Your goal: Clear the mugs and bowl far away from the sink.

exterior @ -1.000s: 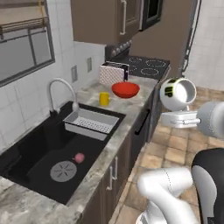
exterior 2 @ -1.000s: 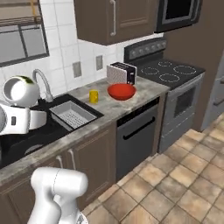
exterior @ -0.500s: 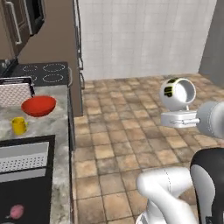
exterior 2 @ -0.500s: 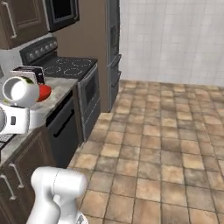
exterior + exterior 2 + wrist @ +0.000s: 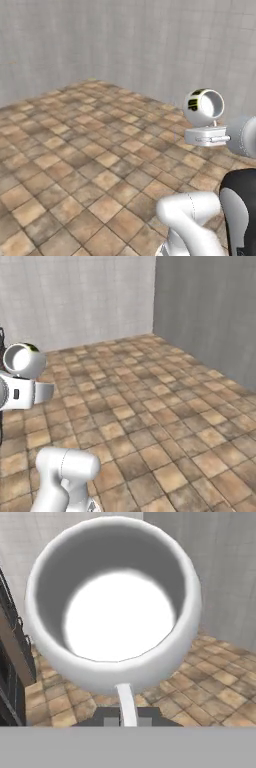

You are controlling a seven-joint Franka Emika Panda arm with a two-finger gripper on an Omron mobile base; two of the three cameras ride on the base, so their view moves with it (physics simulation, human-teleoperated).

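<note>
white and glossy, the mug (image 5: 203, 106) sits clamped in your gripper (image 5: 125, 711), raised above the brown tiled floor (image 5: 85, 165) with grey walls (image 5: 205, 311) ahead. you can see the dark-and-yellow mark on its side, and its open mouth faces the hand camera.

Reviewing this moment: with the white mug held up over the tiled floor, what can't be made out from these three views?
- Tool fingertips, hand view: the grey band along the bottom covers them, so the grip on the handle is unclear.
- Mug's mark, left base view: too small to read.
- Dark structure, hand view: cut off by the left edge, unidentifiable.
- Where the mug will be set down: no surface apart from the tiled floor.
</note>
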